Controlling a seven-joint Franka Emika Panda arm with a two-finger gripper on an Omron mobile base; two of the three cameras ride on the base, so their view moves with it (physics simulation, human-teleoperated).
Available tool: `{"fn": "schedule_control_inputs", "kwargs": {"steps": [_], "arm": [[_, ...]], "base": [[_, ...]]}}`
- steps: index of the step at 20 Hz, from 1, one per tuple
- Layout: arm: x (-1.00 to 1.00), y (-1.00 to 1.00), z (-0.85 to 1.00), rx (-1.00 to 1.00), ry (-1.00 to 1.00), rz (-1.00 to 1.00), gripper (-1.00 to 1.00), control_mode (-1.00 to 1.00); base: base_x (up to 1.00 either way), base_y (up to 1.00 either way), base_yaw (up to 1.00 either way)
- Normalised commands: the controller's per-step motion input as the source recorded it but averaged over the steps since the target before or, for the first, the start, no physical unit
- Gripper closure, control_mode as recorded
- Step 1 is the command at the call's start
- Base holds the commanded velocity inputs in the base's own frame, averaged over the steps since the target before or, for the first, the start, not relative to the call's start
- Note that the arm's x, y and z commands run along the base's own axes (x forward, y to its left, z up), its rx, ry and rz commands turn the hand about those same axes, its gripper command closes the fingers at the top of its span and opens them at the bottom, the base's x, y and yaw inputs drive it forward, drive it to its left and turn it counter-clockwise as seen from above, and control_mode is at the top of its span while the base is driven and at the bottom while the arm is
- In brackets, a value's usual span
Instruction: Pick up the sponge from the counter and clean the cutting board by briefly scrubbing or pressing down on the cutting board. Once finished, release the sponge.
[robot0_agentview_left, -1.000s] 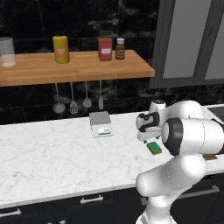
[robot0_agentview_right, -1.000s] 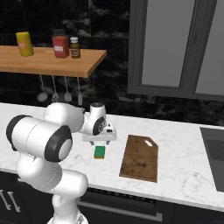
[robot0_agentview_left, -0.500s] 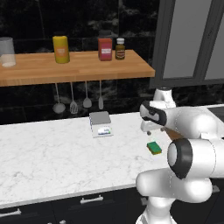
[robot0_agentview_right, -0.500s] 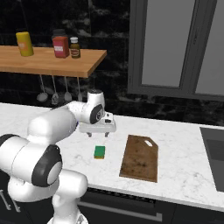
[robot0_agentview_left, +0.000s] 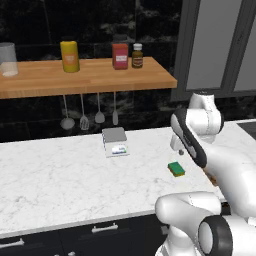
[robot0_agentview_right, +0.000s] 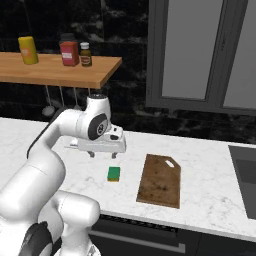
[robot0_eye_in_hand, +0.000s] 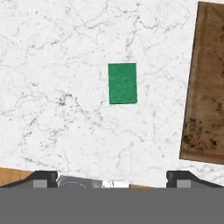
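From the wide-open, empty end effector (robot0_eye_in_hand: 112, 177), the sponge (robot0_eye_in_hand: 122, 83) lies at twelve o'clock on the worktop (robot0_eye_in_hand: 57, 65), untouched.

Counter (robot0_eye_in_hand: 65, 131) veined white marble; cutting board (robot0_eye_in_hand: 205, 87) rough-grained dark wood; sponge (robot0_eye_in_hand: 122, 83) matt green.

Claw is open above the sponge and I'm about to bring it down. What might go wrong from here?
1. The sponge sits ahead of the claw in the hand view, not between its fingertips; dropping straight down may miss it.
2. The sponge is small and low on the counter; the fingertips may strike marble or nudge it aside.
3. The cutting board lies close beside the sponge; a wide claw might clip its edge.
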Motion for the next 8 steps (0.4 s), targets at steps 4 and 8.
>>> {"fn": "schedule_control_inputs", "kwargs": {"steps": [4, 8], "arm": [[-0.15, 0.04, 0.14, 0.03, 0.0, 0.0, -1.0, -1.0], [-0.27, 0.01, 0.2, 0.05, 0.0, 0.0, -1.0, -1.0]], "base": [[0.0, 0.0, 0.0], [0.0, 0.0, 0.0]]}}
